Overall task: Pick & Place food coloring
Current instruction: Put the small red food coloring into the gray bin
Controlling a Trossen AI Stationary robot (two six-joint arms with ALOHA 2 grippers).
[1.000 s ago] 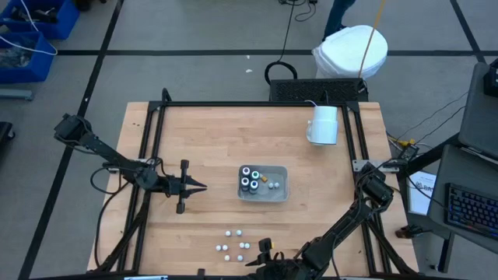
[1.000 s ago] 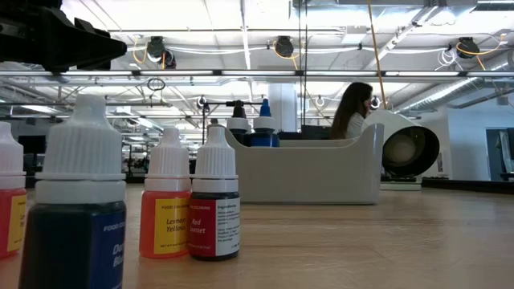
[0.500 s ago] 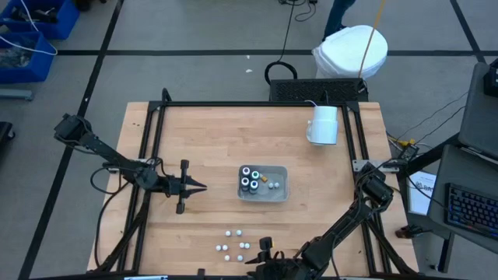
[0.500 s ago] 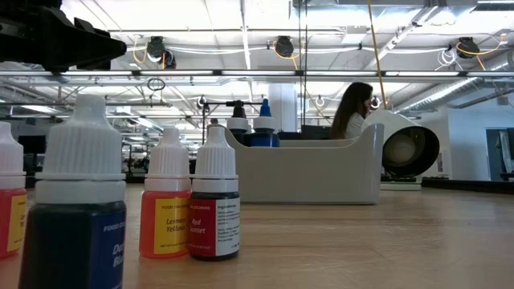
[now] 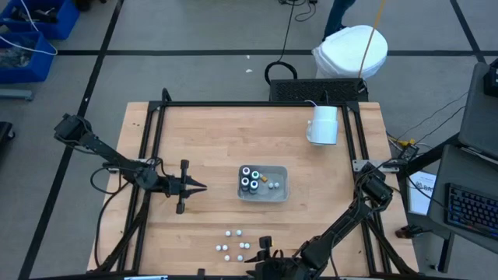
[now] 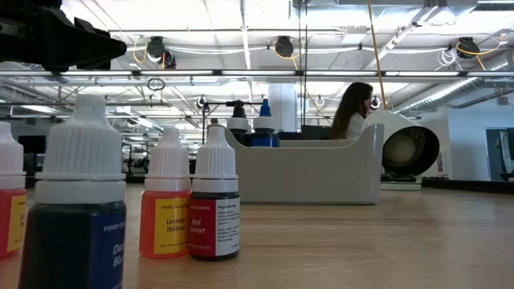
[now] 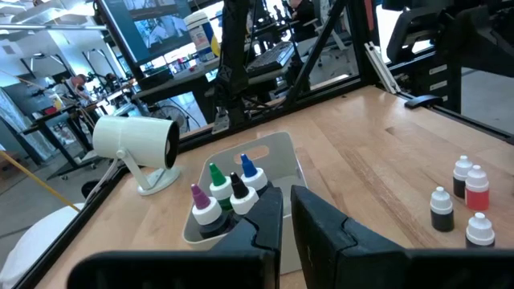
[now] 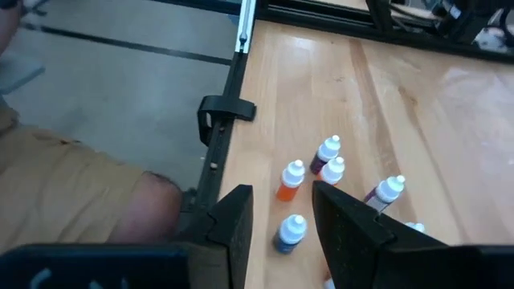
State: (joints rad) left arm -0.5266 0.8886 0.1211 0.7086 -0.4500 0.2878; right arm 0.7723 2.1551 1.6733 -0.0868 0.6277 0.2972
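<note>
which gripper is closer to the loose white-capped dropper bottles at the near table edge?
Right. The right gripper hangs just beside the cluster of loose white-capped dropper bottles, on its right. The left gripper sits farther up the table, left of the grey plastic tray.

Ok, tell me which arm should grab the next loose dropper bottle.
Right, probably: its pincer stands open just above the white-capped dropper bottles, while the left pincer is shut, farther off beside the grey plastic tray.

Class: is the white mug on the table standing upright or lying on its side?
On its side: the white mug shows its dark mouth facing sideways, held up by a small stand on the table.
</note>
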